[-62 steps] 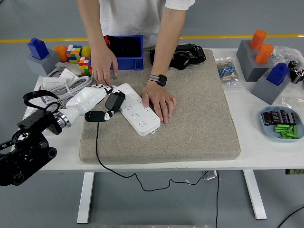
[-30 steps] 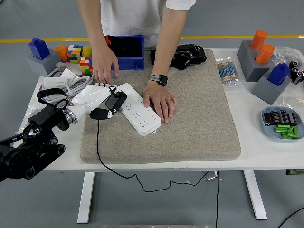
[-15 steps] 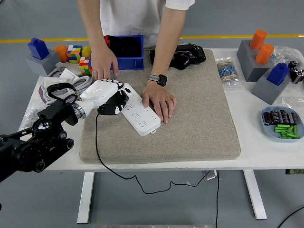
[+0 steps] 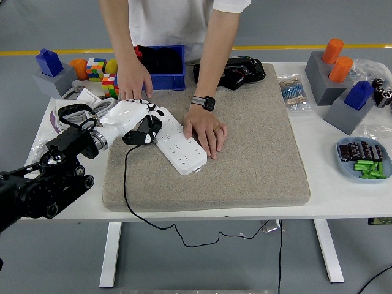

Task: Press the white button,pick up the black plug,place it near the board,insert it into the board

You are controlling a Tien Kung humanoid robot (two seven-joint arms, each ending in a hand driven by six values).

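A white power strip (image 4: 179, 146) lies slantwise on the beige mat (image 4: 245, 153). My left hand (image 4: 139, 127), white with black fingertips, is shut on the black plug (image 4: 146, 130) and holds it over the strip's left end. The plug's black cable (image 4: 125, 177) runs down over the mat's front edge. A person at the far side presses one hand (image 4: 206, 130) on the strip's right side and rests the other hand (image 4: 134, 79) at the mat's back left. My right arm is out of view.
A blue bin (image 4: 160, 65) and a black device (image 4: 229, 71) stand at the back. Coloured cubes (image 4: 101, 73) and grey cables (image 4: 76, 111) lie at the left. Grey holders with orange and blue pegs (image 4: 340, 76) and a blue dish (image 4: 364, 159) stand at the right.
My left arm has moved slightly forward and to the right, carrying the plug from the mat's left part onto the strip's left end. The person's hands have stayed in place.
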